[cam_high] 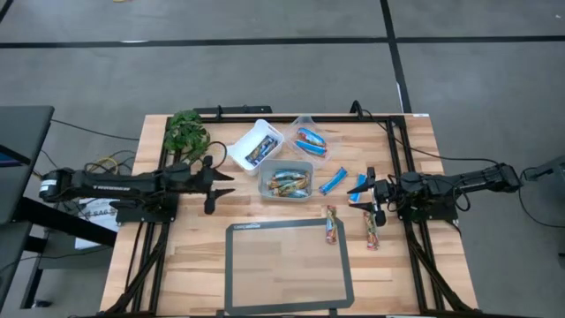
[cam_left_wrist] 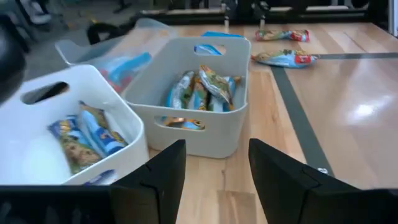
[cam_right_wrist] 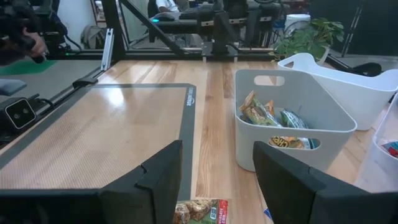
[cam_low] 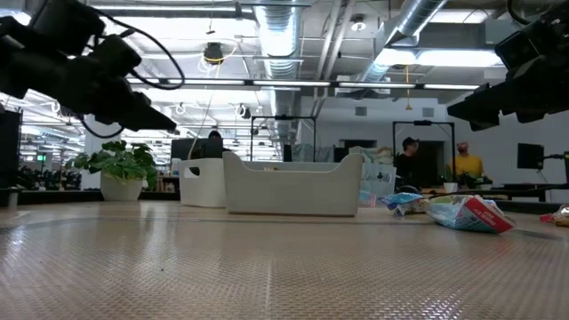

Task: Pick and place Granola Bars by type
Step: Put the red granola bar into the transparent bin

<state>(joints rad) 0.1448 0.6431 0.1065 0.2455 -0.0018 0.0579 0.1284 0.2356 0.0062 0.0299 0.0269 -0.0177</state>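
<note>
Below right jaws (cam_right_wrist: 214,180), granola bar (cam_right_wrist: 200,210).

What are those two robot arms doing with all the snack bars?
They are sorting granola bars by kind into three tubs. The grey tub already holds several, and the white tub holds some too. Four bars lie loose on the table: two blue bars and two brown bars. The right end effector hangs open over the loose ones, holding nothing. The left end effector is moving, open, beside the tubs.
</note>
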